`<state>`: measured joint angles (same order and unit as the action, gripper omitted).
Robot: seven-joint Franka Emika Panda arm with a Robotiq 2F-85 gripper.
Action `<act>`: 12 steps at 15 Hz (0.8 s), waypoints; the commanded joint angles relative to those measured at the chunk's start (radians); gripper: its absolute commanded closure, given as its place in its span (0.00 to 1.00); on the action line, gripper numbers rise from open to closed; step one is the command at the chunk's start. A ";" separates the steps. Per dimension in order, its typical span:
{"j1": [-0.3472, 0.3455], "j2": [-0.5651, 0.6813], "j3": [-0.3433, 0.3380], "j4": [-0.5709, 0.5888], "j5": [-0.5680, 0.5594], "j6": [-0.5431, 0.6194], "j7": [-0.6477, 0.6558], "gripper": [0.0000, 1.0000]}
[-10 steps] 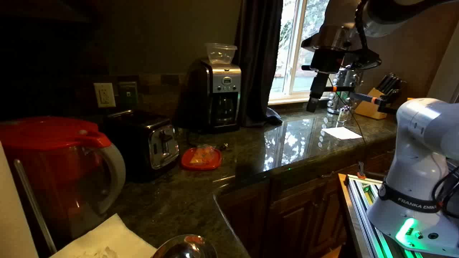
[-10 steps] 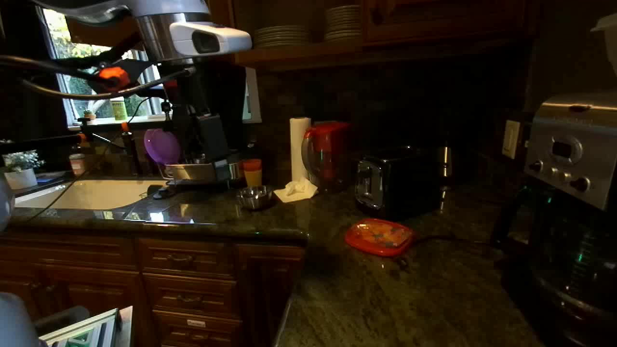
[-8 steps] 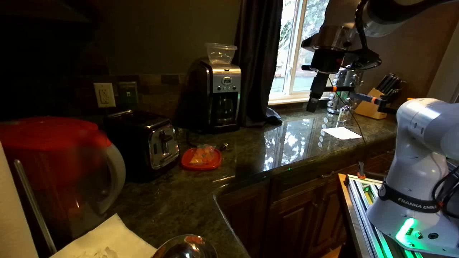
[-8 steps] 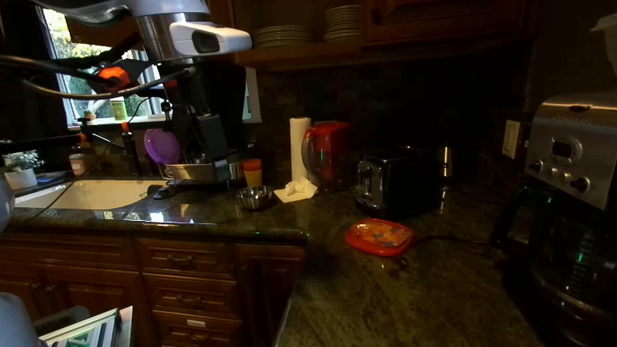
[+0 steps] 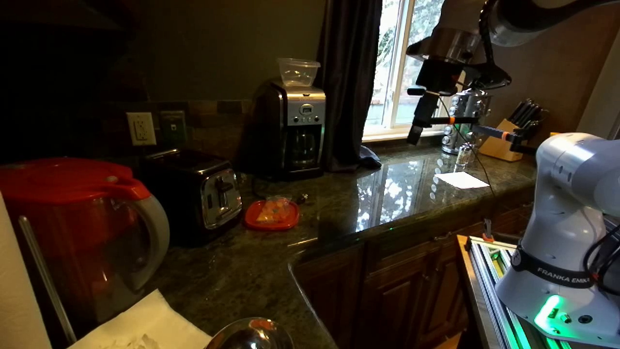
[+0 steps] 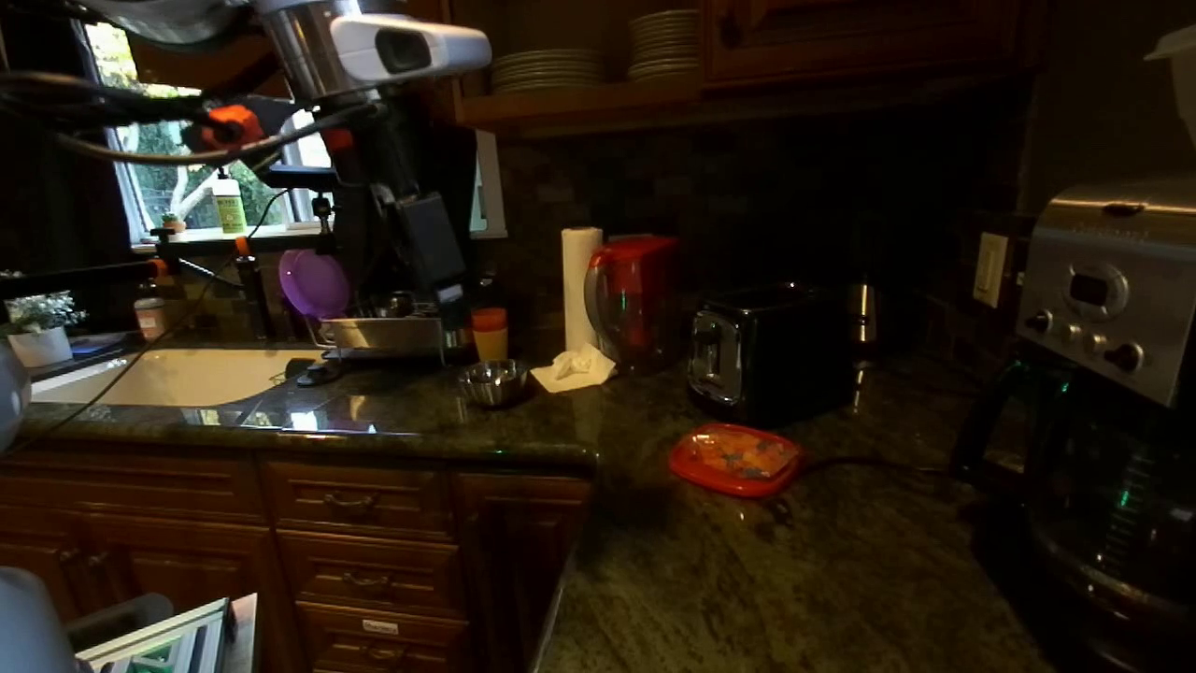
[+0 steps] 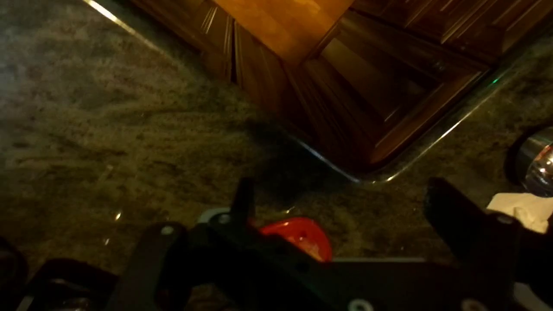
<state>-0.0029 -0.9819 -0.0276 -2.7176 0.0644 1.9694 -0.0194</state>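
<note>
My fingers [image 7: 456, 216] wide, the tabletop [image 6: 794, 579] dark

The red plate [image 6: 736, 460] lies just beside the toaster [image 6: 771, 360], the wall [image 6: 701, 178] behind it dim. Only an exterior view shows the sink [image 6: 177, 379], well apart from the toaster; only my wrist view shows how wide my fingers stand

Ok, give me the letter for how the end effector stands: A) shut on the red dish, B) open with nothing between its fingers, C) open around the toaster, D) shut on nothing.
B: in the wrist view the end effector has its fingers spread wide, and the red dish sits apart from them on the counter.
</note>
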 commanded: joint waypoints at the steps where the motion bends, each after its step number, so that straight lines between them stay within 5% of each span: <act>1: -0.029 0.025 0.047 0.098 -0.117 0.045 -0.022 0.00; 7: -0.020 0.204 0.010 0.315 -0.211 0.356 -0.060 0.00; 9: 0.038 0.283 -0.043 0.391 -0.150 0.370 -0.120 0.00; 10: -0.015 0.175 0.010 0.303 -0.189 0.358 -0.062 0.00; 12: 0.006 0.251 -0.019 0.365 -0.169 0.363 -0.096 0.00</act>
<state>0.0076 -0.7318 -0.0502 -2.3550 -0.1091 2.3355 -0.1127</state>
